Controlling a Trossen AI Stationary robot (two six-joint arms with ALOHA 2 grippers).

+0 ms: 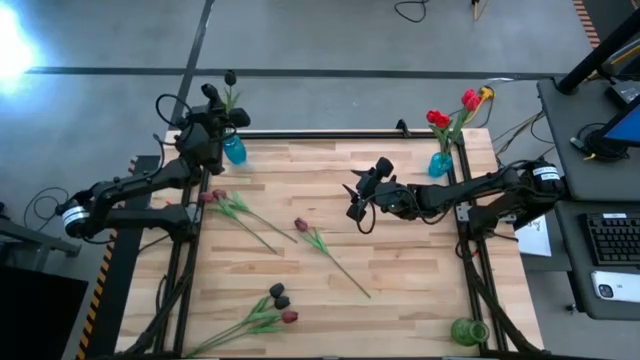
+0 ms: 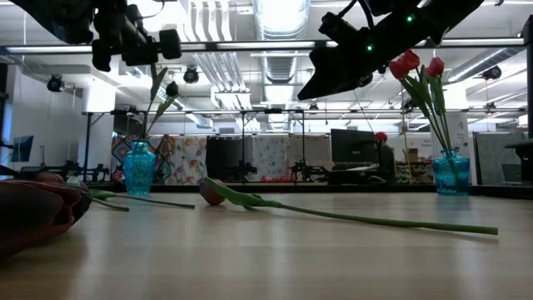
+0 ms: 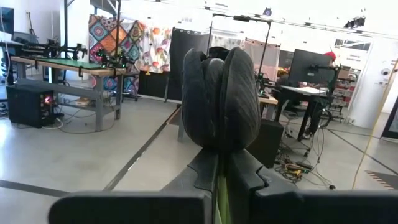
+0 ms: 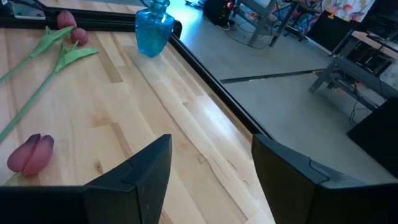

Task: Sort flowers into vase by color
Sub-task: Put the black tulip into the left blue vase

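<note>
Black tulip (image 3: 220,99): its green stem sits clamped between our left gripper (image 1: 226,112) fingers, head poking out past the fingertips, right above the left blue vase (image 1: 234,150). Our right gripper (image 1: 357,196) hangs released over mid-table, fingers spread, a maroon tulip (image 1: 302,227) on the table (image 1: 400,260) just beyond them. Red tulips (image 1: 438,119) already stand in the right blue vase (image 1: 440,163).

Two vases (image 1: 234,150) (image 1: 440,163) stand at the table's (image 1: 400,260) far corners, loose tulips (image 1: 325,246) lying between and nearer.
</note>
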